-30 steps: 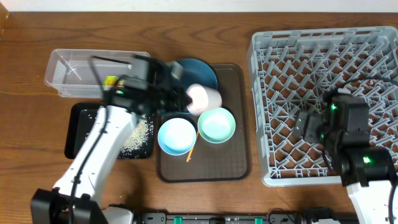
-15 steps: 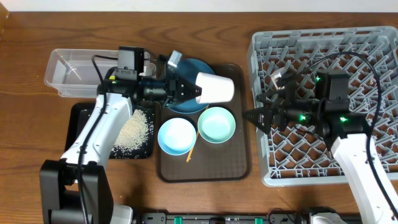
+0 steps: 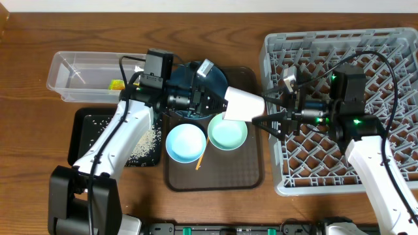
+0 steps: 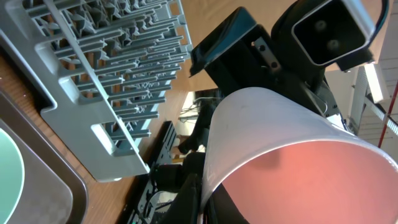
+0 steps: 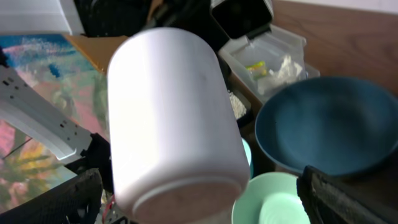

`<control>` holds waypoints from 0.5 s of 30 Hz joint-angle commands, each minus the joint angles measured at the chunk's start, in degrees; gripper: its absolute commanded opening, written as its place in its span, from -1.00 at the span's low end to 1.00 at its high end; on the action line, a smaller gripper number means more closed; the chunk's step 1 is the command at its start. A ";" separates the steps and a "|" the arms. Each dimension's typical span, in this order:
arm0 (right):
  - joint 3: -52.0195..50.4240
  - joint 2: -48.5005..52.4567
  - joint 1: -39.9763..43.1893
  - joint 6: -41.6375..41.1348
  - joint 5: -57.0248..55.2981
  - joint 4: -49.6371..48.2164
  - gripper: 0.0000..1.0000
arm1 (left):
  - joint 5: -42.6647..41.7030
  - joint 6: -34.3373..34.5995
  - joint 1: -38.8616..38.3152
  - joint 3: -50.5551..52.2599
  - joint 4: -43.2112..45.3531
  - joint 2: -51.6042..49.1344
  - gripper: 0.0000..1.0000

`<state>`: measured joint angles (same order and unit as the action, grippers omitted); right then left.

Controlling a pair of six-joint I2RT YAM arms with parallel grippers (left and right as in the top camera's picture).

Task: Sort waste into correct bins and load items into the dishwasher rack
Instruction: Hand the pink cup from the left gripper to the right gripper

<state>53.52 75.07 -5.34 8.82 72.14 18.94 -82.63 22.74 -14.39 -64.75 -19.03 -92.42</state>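
My left gripper [image 3: 219, 104] is shut on the rim of the small pink cup [image 3: 243, 104] and holds it on its side above the brown tray. In the left wrist view the cup [image 4: 292, 155] fills the lower right of the frame, and one finger [image 4: 193, 193] pinches its rim. My right gripper [image 3: 261, 109] is open, its fingers standing on either side of the cup's base [image 5: 174, 118]. Below lie the dark-blue plate [image 3: 212, 75], the white-blue bowl [image 3: 185, 142], the mint-green bowl [image 3: 227, 132] and the wooden stick [image 3: 202, 156]. The dishwasher rack [image 3: 339, 65] is at the right.
The clear tub [image 3: 91, 68] at the back left holds the yellow-green wrapper [image 3: 117, 85] and the white napkin [image 5: 283, 65]. Rice [image 3: 144, 140] lies in the black tray [image 3: 81, 137]. The brown serving tray [image 3: 215, 176] carries the dishes.
My left arm has carried the cup to the right, from over the plate toward the rack. My right gripper swung left off the rack and now meets the cup's base.
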 commanded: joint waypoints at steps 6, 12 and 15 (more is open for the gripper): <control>0.79 -0.07 -4.07 -2.14 2.27 -1.99 0.77 | -1.79 0.28 -0.20 -0.20 0.33 -0.02 -0.88; 0.79 -0.07 -5.03 -2.14 2.27 -3.13 0.63 | -1.79 0.28 -0.22 -0.20 0.31 -0.02 -0.88; 0.79 -0.07 -5.03 -2.16 2.27 -3.76 0.56 | -1.79 0.28 -0.22 -0.20 0.31 -0.02 -0.88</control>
<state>53.52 75.07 -9.74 6.85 72.84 15.55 -83.26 22.74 -14.48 -64.75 -19.03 -92.40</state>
